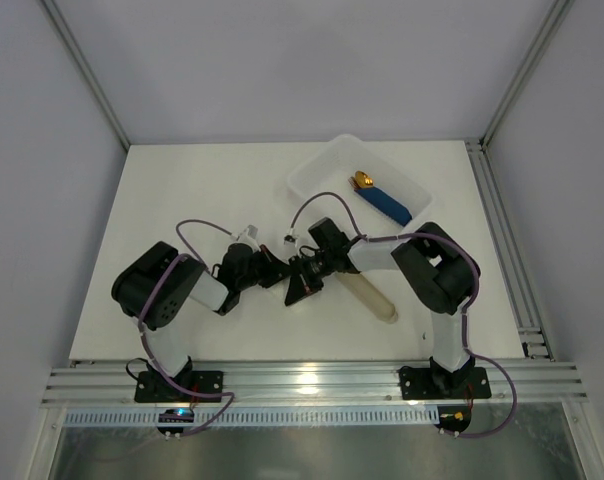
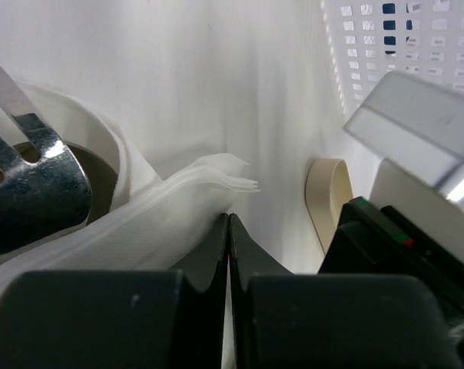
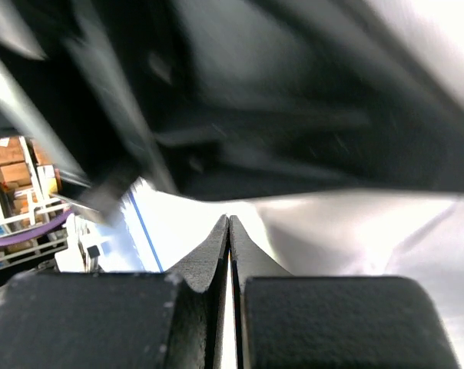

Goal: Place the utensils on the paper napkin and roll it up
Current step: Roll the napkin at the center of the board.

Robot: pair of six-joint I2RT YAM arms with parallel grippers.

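Note:
In the left wrist view the paper napkin (image 2: 159, 219) is wrapped loosely around the utensils, and the fork tines (image 2: 32, 181) stick out of its open end at the left. My left gripper (image 2: 229, 217) is shut, its left finger pressed against the napkin's layered edge; I see no paper between the jaws. My right gripper (image 3: 229, 220) is shut too, its view blurred and mostly filled by the dark left arm. In the top view both grippers, left (image 1: 275, 272) and right (image 1: 302, 272), meet at the table's middle and hide the roll.
A white perforated tray (image 1: 322, 165) at the back right holds a blue-handled gold-tipped piece (image 1: 380, 198). A beige oblong sleeve (image 1: 370, 296) lies just right of the grippers; its end shows in the left wrist view (image 2: 330, 201). The right arm's body (image 2: 405, 254) is close.

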